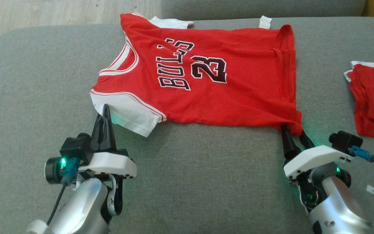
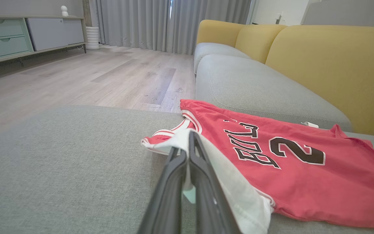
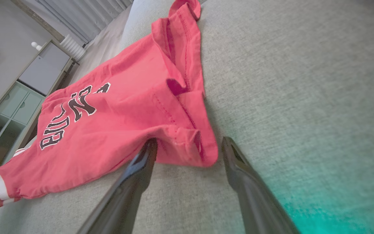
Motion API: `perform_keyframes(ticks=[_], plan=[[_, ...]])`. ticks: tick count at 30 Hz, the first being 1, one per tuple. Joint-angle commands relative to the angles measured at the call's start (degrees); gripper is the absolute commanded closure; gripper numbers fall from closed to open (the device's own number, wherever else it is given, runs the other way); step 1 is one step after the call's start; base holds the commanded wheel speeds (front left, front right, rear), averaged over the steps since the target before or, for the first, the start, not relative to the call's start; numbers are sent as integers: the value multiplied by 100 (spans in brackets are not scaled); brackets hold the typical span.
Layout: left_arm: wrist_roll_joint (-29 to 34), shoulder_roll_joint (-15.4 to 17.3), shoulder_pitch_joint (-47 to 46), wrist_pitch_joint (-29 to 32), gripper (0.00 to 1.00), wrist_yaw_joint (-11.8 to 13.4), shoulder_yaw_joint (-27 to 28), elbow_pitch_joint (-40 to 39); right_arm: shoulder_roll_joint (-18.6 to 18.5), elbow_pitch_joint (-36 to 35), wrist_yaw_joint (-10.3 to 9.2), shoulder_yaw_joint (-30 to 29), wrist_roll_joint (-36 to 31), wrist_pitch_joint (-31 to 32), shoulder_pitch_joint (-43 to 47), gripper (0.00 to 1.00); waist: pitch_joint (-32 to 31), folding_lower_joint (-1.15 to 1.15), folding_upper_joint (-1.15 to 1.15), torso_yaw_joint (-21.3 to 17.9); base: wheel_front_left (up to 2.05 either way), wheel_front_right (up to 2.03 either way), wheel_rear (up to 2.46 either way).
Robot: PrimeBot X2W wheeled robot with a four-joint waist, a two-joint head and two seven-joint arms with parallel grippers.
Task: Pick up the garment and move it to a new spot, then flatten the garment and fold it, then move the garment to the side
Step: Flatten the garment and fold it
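Note:
The garment (image 1: 239, 100) is a red "BULLS 23" jersey with white sleeves, spread face up on the grey sofa cushion (image 1: 206, 182). My left gripper (image 1: 105, 109) is shut on the near white sleeve; in the left wrist view the white cloth sits pinched between the closed fingers of the left gripper (image 2: 189, 136), with the garment (image 2: 304, 182) lying to their right. My right gripper (image 1: 293, 130) is open at the jersey's near hem corner. In the right wrist view the right gripper (image 3: 189, 144) has its fingers on either side of the bunched corner of the garment (image 3: 125, 113).
A second red garment (image 1: 373, 97), folded, lies at the right edge of the cushion. Yellow sofa backs (image 2: 333, 61) rise behind the seat. Wooden floor (image 2: 93, 78) and a low cabinet (image 2: 28, 34) lie beyond the cushion's left end.

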Motion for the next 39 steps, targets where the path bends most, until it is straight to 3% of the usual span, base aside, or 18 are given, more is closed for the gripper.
perform_keyframes(ticks=[1, 7, 14, 17, 23, 36, 37, 38, 39], plan=[[67, 69, -283, -55, 100, -8, 194, -141, 49, 70, -4, 287, 119, -9, -74, 0, -14, 0, 0, 15, 0, 0, 0], [106, 61, -213, -55, 100, -35, 257, -122, 49, 458, -4, 550, 5, -432, -276, 0, -103, 0, 0, 0, 0, 0, 0], [131, 61, -165, -55, 100, -47, 307, -118, 49, 739, -4, 495, -950, -873, -418, 0, -165, 0, 0, -74, 0, 0, 0], [139, 64, -149, -55, 100, -54, 318, -114, 49, 724, -4, 357, -1673, -977, -402, 0, -168, 0, 0, -115, 0, 0, 0], [138, 57, -114, -55, 100, -62, 320, -84, 49, 280, -4, 108, -2634, -881, -166, 0, -199, 0, 0, -165, 0, 0, 0], [131, 37, -211, -55, 100, -85, 290, -36, 49, -968, -4, 216, -2601, -23, 378, 0, -115, 0, 0, -145, 0, 0, 0], [133, 38, -222, -55, 100, -85, 288, -33, 49, -1015, -4, 230, -2610, 20, 390, 3, -103, 0, 0, -138, 0, 0, 0], [133, 38, -232, -55, 100, -85, 286, -29, 49, -1055, -4, 240, -2612, 63, 401, 63, -94, 0, 0, -132, 0, 0, 0], [133, 39, -241, -55, 100, -87, 285, -24, 49, -1093, -4, 249, -2613, 97, 413, 100, -91, 0, 0, -124, 0, 0, 0]])
